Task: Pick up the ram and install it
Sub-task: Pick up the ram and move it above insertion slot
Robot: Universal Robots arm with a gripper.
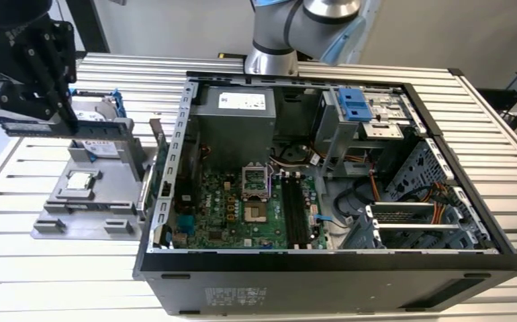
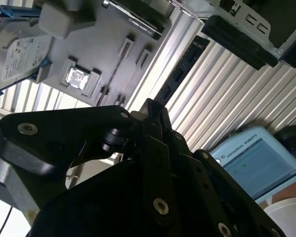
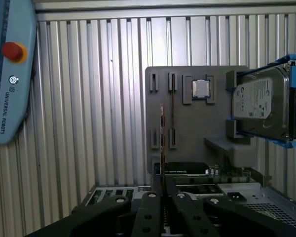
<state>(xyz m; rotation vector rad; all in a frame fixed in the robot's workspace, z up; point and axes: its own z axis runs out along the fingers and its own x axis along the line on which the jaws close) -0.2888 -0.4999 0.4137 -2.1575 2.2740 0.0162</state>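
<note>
My black gripper (image 1: 39,113) hangs at the exterior view's far left, above the grey parts holder (image 1: 62,201) and outside the open computer case (image 1: 330,261). It is shut on the ram (image 1: 27,125), a long, thin, dark stick held level under the fingers. The first wrist view shows the ram (image 3: 161,143) edge-on, rising from between the fingers (image 3: 150,197) in front of the holder (image 3: 187,133). The long black memory slots (image 1: 296,209) lie on the green motherboard (image 1: 227,208) inside the case, well off to the exterior view's right of my gripper.
On the holder sit a small square silver processor (image 1: 80,180) and a silver hard drive in a blue frame (image 3: 260,101). A pale blue teach pendant (image 3: 7,74) lies on the ribbed metal table (image 1: 8,268). The arm's base (image 1: 272,60) stands behind the case.
</note>
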